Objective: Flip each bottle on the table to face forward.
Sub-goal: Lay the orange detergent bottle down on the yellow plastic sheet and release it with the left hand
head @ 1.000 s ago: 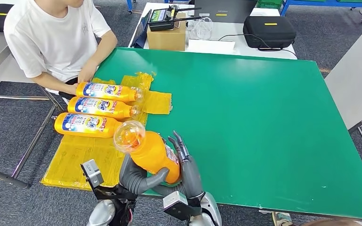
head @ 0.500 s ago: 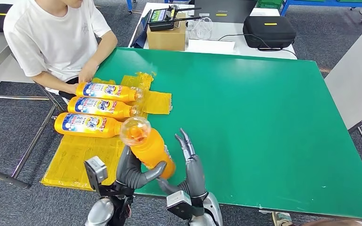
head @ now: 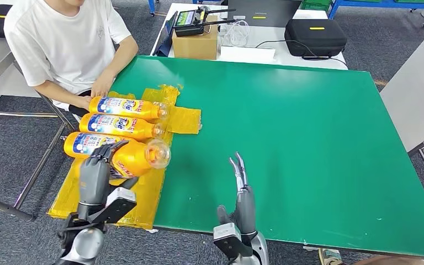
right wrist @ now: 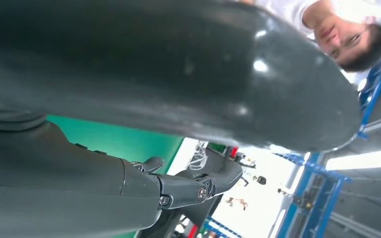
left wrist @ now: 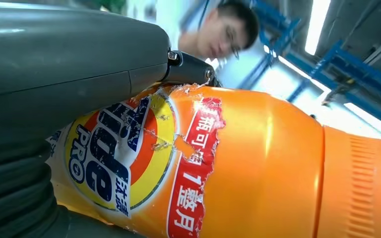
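**Three bottles lined up on the yellow sheet, a fourth one in your left hand**

Three orange bottles lay in a row on the yellow sheet (head: 96, 187), which I took as the landmark. Starting at its left side, a seated person (head: 61, 49) sat just beyond its far left corner, hands near the far bottle (head: 124, 107). The second bottle (head: 118, 126) and third bottle (head: 91, 146) lay label-up beside it. Your left hand (head: 96, 171) gripped the fourth bottle (head: 135, 157) around its labelled body, above the sheet's near middle, clear cap toward the green table (head: 309, 138). In the left wrist view the label (left wrist: 129, 158) faced the camera, torn in places.

You should have judged that bottle a stiff plastic shell, smooth and likely slippery where the label peeled, and heavy if it held liquid; I could not tell its fill. The broad waist looked the soundest hold, not the rounded cap.

Right of the sheet, your right hand (head: 242, 193) stood released, fingers straight and apart, holding nothing, above bare green near the table's front edge. You had wide open room right of the sheet; left of it, the sheet overhung the table edge, so a rolling bottle could have dropped there.
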